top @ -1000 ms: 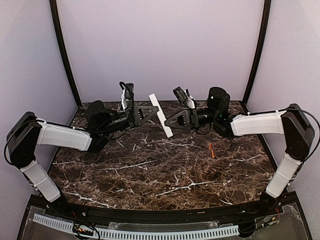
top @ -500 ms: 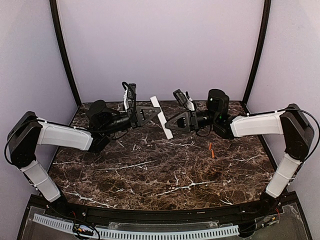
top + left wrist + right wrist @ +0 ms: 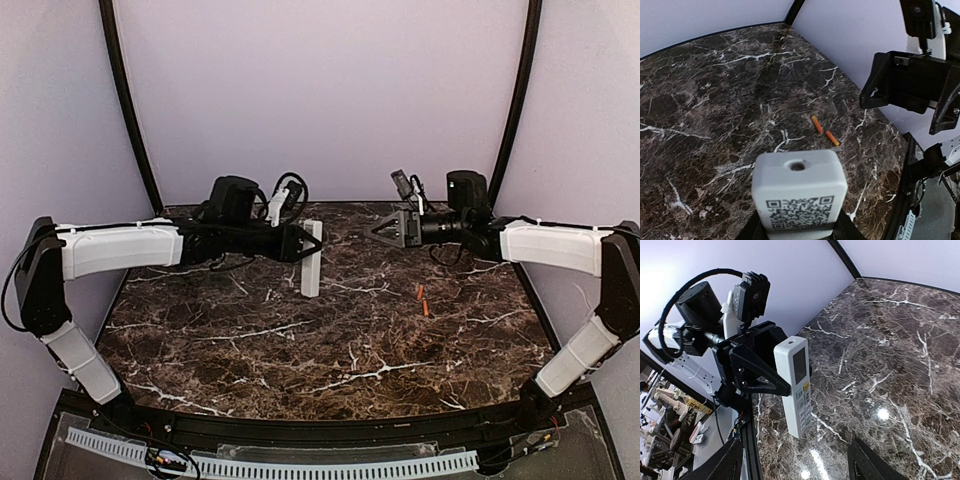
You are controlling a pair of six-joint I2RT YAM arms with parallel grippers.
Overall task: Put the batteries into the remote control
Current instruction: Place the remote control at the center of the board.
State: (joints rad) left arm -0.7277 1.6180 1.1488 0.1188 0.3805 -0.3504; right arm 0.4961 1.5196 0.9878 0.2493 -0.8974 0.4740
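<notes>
Your left pincer [image 3: 298, 243] pinches the remote control [image 3: 311, 258] aloft near the far edge of the bench [image 3: 200, 350]. The right pincer [image 3: 380, 230] is spread and empty. The batteries [image 3: 423, 300] lie toward the right edge, but laying the remote down on the table is probably your next move.

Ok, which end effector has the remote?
The left end effector, clamped on the white remote control; the right end effector is open, empty and apart from it.

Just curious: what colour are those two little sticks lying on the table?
Orange-red; the batteries show best in the left wrist view.
</notes>
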